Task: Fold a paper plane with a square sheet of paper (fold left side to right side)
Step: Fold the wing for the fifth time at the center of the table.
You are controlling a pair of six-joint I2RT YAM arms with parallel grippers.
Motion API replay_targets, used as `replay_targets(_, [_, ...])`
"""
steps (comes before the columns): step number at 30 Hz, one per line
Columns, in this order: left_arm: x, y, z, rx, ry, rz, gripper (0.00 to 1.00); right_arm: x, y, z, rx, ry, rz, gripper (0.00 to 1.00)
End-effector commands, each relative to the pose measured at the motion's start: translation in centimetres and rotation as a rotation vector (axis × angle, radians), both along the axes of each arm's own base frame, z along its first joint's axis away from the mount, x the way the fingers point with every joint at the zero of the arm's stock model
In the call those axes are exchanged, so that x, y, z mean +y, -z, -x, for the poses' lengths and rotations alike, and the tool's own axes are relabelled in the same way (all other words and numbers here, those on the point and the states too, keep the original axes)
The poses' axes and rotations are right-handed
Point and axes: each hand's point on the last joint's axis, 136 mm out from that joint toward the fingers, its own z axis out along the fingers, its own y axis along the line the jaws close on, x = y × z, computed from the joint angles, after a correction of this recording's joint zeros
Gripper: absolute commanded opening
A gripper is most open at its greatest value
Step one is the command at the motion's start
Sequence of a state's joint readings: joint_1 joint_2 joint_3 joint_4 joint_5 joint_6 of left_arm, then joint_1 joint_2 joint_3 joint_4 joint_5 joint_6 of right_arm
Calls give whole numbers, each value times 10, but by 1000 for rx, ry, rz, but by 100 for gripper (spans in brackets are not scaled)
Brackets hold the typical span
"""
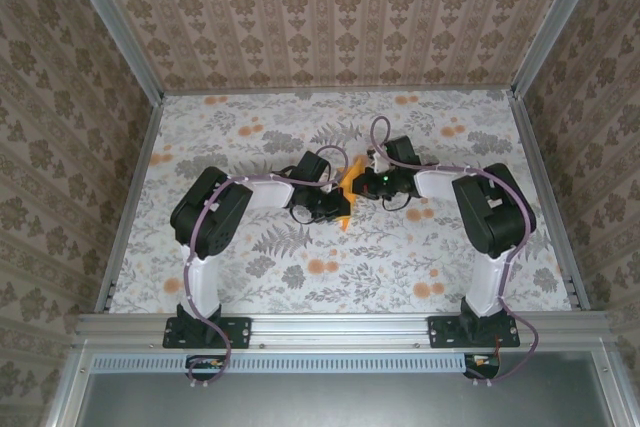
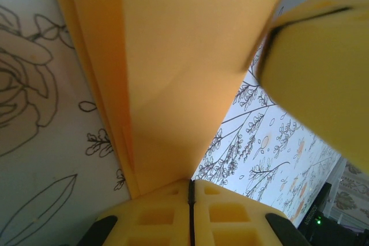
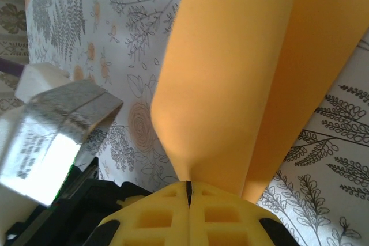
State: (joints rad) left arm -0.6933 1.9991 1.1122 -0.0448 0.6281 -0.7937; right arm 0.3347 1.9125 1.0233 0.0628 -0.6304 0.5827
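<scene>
The thin bright-orange square sheet of paper (image 1: pixel 347 193), bent over, is in the middle of the flowery desk (image 1: pixel 400 267). The left fingers (image 2: pixel 195 201) and right fingers (image 3: pixel 192 195) both pinch it shut, probably to keep the fold straight.

1. No word, number or brand name can be read in any of the views
2. The only printed thing is a silvery label (image 3: pixel 60 133) on a pale block (image 3: pixel 40 79) at the left of the right wrist view; small dark marks run along its lower left part, too blurred and tilted to tell as letters or digits
3. The orange paper (image 3: pixel 230 73) is plain on every face that shows, in both wrist views and from above
4. The table cover (image 1: pixel 250 127) and the walls (image 1: pixel 330 17) carry drawn flowers, leaves and ferns, which are ornament and not writing
</scene>
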Motion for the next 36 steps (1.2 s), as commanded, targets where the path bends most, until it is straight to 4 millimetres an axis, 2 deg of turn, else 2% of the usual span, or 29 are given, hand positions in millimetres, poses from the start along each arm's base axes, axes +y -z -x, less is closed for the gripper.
replay_targets(1, [20,38,25,96,-9,-136,8,7,3,-9,-19,-26,-13,0])
replay_targets(9, [21,38,26,95,-6,-137,7,8,14,-21,-27,-32,22,0])
replay_targets(24, [23,39,27,100,-5,-142,7,-8,41,-21,23,-12,146,0])
replay_targets(36, [28,44,32,114,-8,-155,6,-25,42,-43,-9,19,204,0])
